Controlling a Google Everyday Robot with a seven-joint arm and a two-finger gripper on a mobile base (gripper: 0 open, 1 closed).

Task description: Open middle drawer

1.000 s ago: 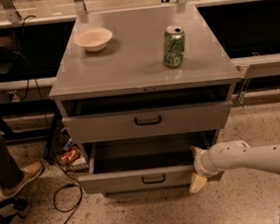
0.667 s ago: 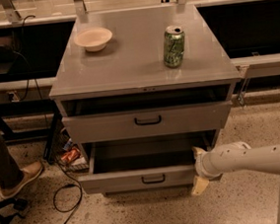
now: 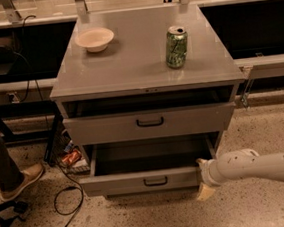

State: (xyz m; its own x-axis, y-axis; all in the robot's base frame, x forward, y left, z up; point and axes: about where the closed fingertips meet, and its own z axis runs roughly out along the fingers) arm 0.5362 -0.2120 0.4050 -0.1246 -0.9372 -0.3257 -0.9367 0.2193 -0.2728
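The grey cabinet (image 3: 143,70) has two drawers pulled out. The upper drawer (image 3: 108,128), with a black loop handle, is out a little. Below it the middle drawer (image 3: 118,184), grey with a small black loop handle (image 3: 155,181), is pulled out further and its dark inside shows. My gripper (image 3: 204,179) sits at the right end of that drawer's front panel, low near the floor, with the white arm (image 3: 257,164) reaching in from the right. Anything below this drawer is hidden.
A white bowl (image 3: 94,39) and a green can (image 3: 176,47) stand on the cabinet top. A person's leg and shoe (image 3: 22,178) and a chair base (image 3: 6,216) are at the left. A black cable (image 3: 65,203) lies on the floor, and a snack packet (image 3: 71,157) is in a wire basket beside the cabinet.
My gripper and arm have drawn slightly to the right, away from the drawer front. Both drawers stay where they were.
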